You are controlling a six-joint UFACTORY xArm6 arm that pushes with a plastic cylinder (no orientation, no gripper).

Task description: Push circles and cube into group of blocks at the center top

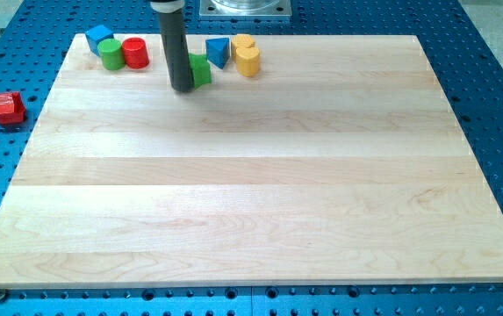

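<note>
My tip [182,88] rests on the board near the view's top, touching the left side of a green block [201,70]. To the right of that stand a blue triangular block [218,51] and two yellow blocks, one behind [243,42] and a cylinder in front [248,61]. At the top left corner sit a blue cube [98,38], a green cylinder [110,53] and a red cylinder [135,53], close together.
A red block [6,107] lies off the wooden board [251,193] on the blue perforated table at the view's left. The arm's metal base [245,8] is at the top centre.
</note>
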